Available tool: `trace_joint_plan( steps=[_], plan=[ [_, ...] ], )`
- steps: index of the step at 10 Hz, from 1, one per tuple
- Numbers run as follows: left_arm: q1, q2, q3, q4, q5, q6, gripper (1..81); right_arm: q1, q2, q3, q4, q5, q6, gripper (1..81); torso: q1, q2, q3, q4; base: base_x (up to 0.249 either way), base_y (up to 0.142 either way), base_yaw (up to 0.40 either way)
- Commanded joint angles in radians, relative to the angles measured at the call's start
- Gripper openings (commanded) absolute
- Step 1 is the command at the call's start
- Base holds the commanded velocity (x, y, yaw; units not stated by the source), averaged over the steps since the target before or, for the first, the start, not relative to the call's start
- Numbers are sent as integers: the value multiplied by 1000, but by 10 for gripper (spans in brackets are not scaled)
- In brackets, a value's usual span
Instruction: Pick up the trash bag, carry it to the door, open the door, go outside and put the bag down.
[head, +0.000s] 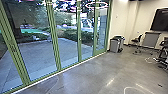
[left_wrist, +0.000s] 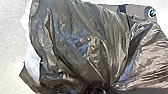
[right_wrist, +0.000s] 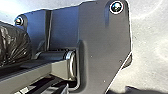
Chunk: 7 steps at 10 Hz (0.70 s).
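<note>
Beyond the glass, from about 10 to 12 o'clock of the robot, lies the paved yard (head: 37, 55), with hedges along its far side. Indoors, the grey floor (head: 95, 72) runs out ahead and to 2 o'clock. The green-framed glass wall (head: 53, 32) crosses from 10 to nearly 1 o'clock. A grey cabinet (head: 151, 39) stands at 2 o'clock, and a dark wall screen (head: 161, 20) hangs farther round that way. The trash bag (left_wrist: 70, 37), dark and shiny, is at the left wrist, its folds drawn into a tight gather, partly covering the robot's plate. A grey bin (head: 115, 46) stands near the glass at 1 o'clock, with a chair (head: 136, 41) toward 2. I cannot tell how far the left claw is open or whether it grips the bag, nor can I tell the right claw's state or hold.
</note>
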Motion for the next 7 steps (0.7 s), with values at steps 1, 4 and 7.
trace_joint_plan(
  steps=[1,4,7],
  plan=[
    [-58,-6,-4,2,83,6,10,53,-6,0,-3,-55,-2,811,0,0,0,0,141,-66,0],
    [-58,-6,-4,3,83,6,10,54,-6,-2,-3,-55,-2,811,0,0,0,0,142,-70,0],
    [-58,-4,-4,2,83,6,10,54,-4,-2,-3,-55,-2,811,0,0,0,0,142,-90,0]
  ],
)
